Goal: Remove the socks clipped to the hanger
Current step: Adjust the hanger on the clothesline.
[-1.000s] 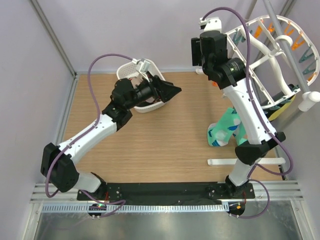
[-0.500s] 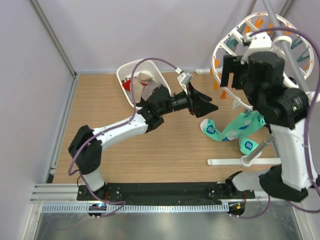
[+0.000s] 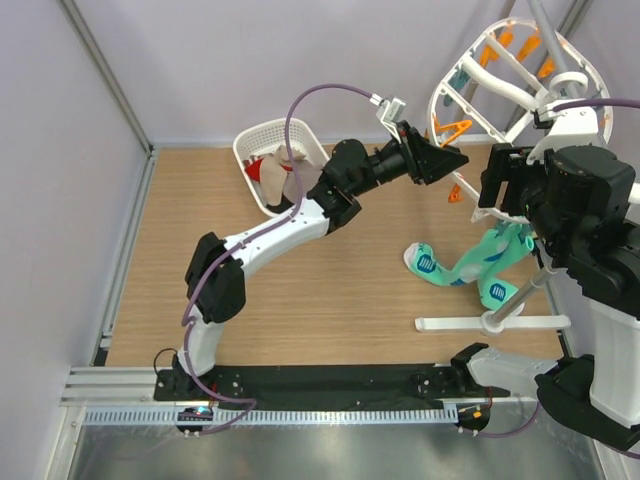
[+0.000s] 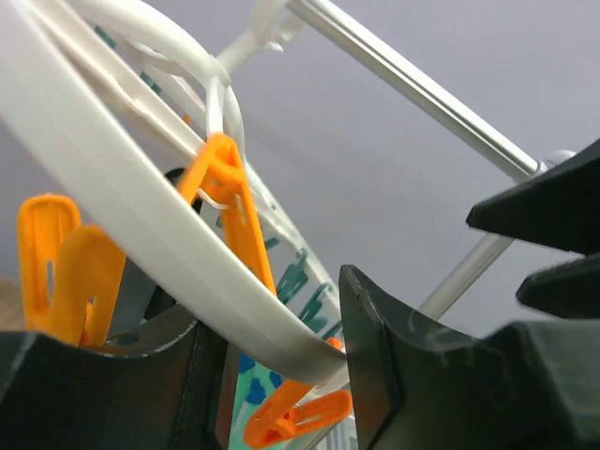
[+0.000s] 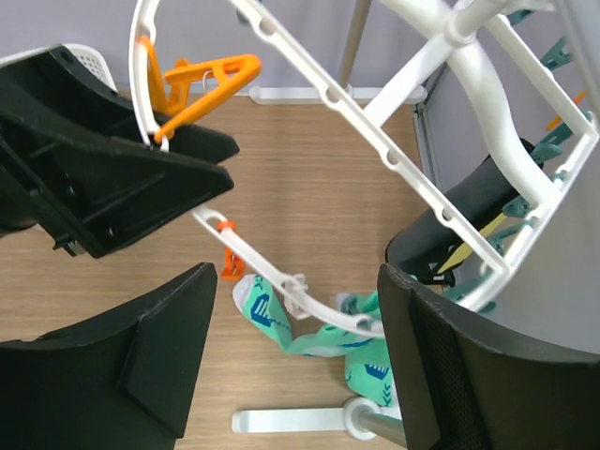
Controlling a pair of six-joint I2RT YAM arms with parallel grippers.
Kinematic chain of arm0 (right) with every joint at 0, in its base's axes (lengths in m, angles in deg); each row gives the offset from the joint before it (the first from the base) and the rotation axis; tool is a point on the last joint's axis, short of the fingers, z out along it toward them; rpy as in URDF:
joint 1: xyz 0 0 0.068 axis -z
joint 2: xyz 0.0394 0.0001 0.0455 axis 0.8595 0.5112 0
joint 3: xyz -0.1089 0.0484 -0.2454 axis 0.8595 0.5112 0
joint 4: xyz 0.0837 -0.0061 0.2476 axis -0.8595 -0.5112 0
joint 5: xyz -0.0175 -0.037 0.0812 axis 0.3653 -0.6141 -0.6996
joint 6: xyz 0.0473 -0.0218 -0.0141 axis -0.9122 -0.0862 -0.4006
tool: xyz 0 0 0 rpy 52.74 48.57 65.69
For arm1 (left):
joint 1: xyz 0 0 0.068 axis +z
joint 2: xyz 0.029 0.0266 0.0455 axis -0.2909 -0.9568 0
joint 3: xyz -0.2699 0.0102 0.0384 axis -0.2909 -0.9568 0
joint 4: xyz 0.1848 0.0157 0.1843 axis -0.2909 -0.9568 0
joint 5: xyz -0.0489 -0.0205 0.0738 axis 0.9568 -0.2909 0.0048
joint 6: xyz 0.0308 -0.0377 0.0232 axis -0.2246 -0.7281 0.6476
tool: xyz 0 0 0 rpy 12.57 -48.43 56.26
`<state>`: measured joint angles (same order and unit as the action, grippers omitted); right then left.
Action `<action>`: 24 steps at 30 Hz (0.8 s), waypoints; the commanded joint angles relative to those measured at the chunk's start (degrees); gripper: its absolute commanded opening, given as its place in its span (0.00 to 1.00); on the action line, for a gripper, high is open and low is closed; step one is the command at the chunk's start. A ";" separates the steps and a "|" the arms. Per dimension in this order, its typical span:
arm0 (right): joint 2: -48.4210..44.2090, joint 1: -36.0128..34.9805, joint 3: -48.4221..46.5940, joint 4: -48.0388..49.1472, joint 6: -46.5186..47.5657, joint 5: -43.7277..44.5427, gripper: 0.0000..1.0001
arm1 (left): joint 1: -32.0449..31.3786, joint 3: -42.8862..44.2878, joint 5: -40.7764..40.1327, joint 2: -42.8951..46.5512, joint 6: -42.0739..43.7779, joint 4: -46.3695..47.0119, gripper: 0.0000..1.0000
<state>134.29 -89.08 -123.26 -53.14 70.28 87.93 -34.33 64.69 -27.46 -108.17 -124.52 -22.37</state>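
Observation:
The white oval hanger hangs tilted at the back right, with orange pegs and teal pegs. My left gripper is closing on its near rim, which runs between the fingers beside an orange peg. A pair of teal socks with white marks dangles from the lower rim to the table and also shows in the right wrist view. My right gripper is open and empty above these socks, and stands right of the rim in the top view. A black sock hangs on the far side.
A white perforated basket with red and beige socks stands at the back left. The stand's white foot lies on the wooden table under the socks. Its metal pole rises at the right. Purple walls close the back and sides.
My left gripper has swung from near the basket up and right to the hanger's rim and is closing on it. The right arm has shifted right, and the hanger has tilted.

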 commanded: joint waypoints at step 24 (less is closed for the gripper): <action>2.20 0.20 12.28 2.56 9.41 2.95 0.73 | 10.90 28.06 9.55 -14.69 -26.36 -6.67 0.24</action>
<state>136.17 -89.08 -112.70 -53.75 75.71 89.06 -25.15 90.15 -22.07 -123.12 -145.30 -31.46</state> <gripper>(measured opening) 0.726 0.287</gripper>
